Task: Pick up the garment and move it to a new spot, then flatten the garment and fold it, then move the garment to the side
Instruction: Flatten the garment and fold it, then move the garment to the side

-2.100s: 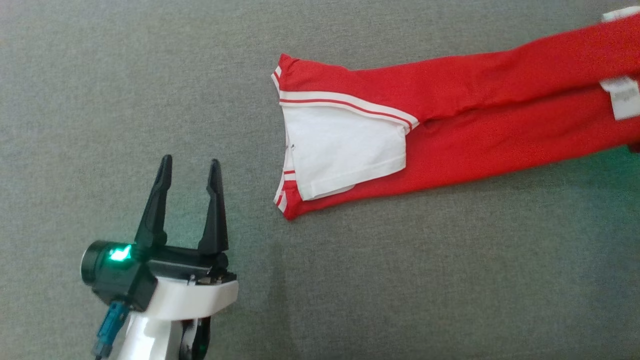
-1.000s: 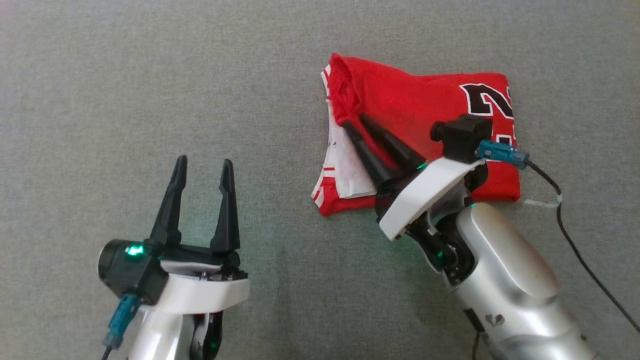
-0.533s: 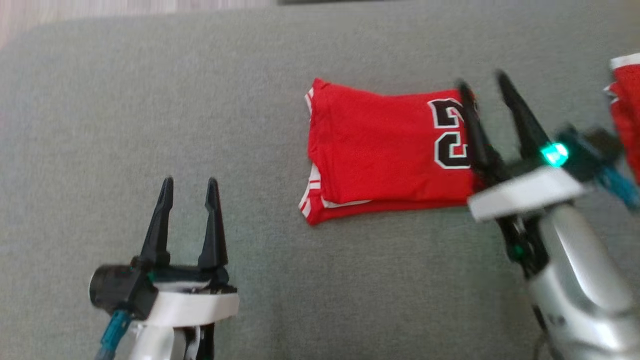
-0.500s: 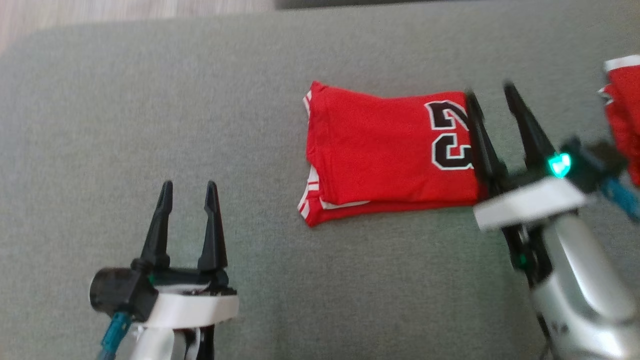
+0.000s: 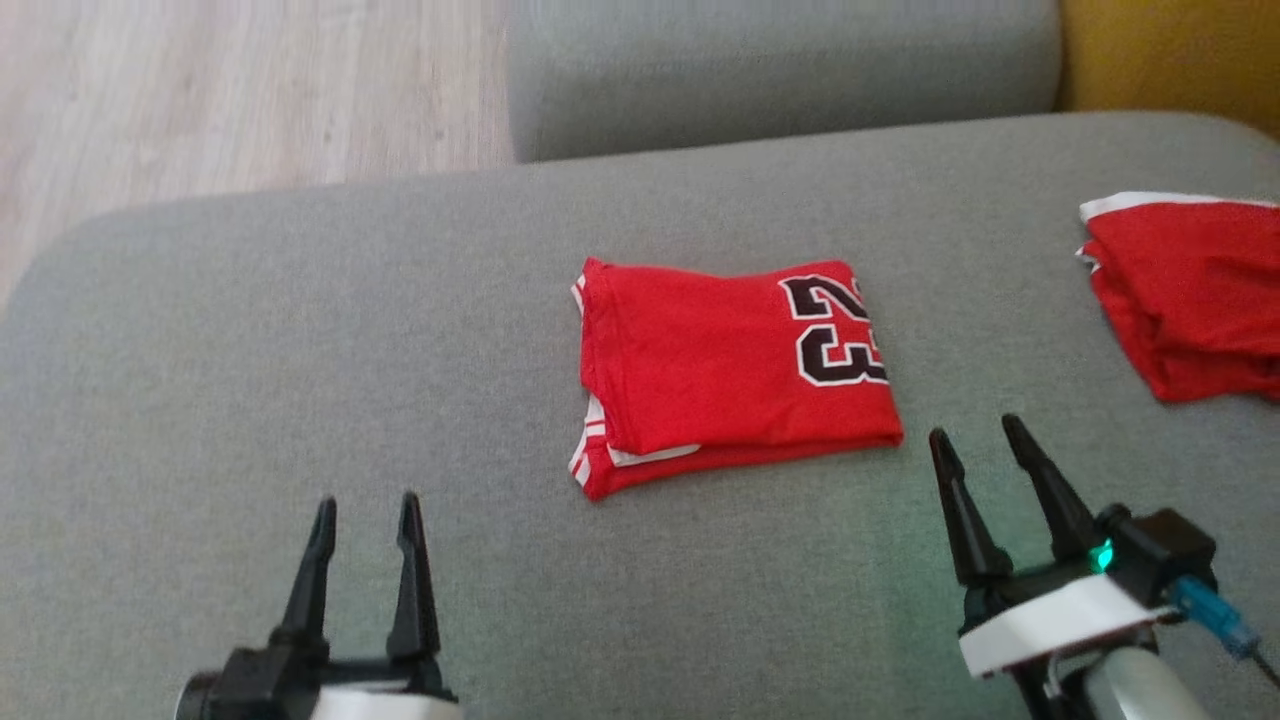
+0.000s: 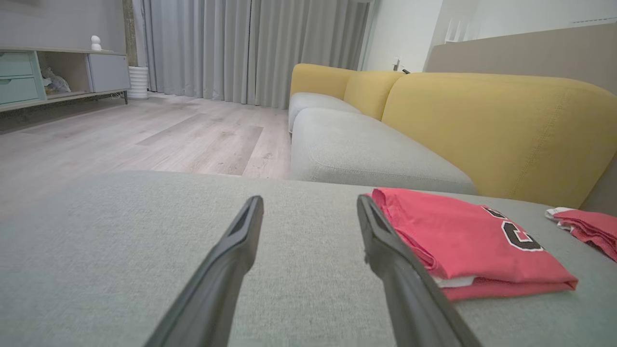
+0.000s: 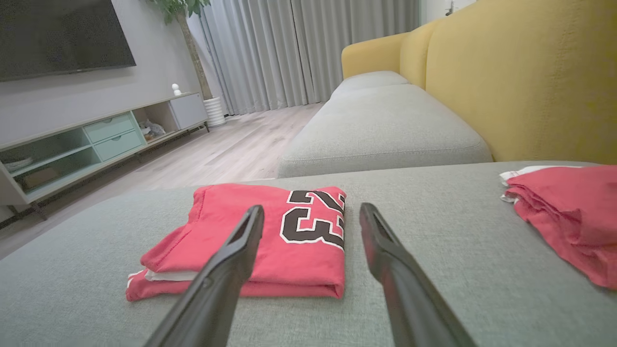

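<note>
The garment [image 5: 730,375] is a red jersey with a black 23, folded into a neat rectangle on the grey cushion; it also lies in the left wrist view [image 6: 462,243] and the right wrist view [image 7: 270,236]. My right gripper [image 5: 973,440] stands open just in front of the garment's near right corner, apart from it, nothing between its fingers [image 7: 231,255]. My left gripper [image 5: 365,512] is open too, well to the left and nearer, empty.
A second red garment [image 5: 1185,295] lies crumpled at the far right of the grey cushion [image 5: 300,330]. Beyond are another grey seat [image 5: 780,70], a yellow backrest [image 5: 1170,50] and wooden floor [image 5: 230,90] at upper left.
My right gripper let go of the folded garment, opened and drew back toward me. The head camera tilted up, so the sofa edge and floor came into view. The left gripper stayed open.
</note>
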Controlling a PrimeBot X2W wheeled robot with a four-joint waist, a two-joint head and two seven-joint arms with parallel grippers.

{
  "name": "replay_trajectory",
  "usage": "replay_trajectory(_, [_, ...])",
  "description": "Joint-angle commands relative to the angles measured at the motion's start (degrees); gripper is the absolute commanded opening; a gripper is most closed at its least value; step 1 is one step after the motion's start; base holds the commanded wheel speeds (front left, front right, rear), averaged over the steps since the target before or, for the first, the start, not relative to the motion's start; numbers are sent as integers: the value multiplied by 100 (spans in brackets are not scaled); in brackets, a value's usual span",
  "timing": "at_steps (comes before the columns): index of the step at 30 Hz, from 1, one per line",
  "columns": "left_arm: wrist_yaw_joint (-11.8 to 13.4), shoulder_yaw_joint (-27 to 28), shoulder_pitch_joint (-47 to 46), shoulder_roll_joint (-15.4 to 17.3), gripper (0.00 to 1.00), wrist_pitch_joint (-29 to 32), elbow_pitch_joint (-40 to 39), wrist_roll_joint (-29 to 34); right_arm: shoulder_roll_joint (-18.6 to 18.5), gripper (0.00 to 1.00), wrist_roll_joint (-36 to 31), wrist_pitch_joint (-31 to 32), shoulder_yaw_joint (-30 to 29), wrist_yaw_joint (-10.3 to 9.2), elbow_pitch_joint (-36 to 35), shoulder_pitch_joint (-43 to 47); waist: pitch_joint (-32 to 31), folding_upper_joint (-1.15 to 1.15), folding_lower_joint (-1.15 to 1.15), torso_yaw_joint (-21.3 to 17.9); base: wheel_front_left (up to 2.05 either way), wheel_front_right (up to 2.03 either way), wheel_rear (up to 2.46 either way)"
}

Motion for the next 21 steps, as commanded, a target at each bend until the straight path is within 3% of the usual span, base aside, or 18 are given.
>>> replay_trajectory(1, [22, 196, -55, -9, 100, -29, -135, 31, -10, 100, -66, -61, 64, 39, -189, -109, -147, 0, 2, -38, 0, 0, 0])
replay_trajectory(21, [-88, 153, 109, -9, 100, -29, -86, 110, 167, 100, -327, -62, -173, 39, -205, 88, -172, 0, 2, 69, 0, 0, 0])
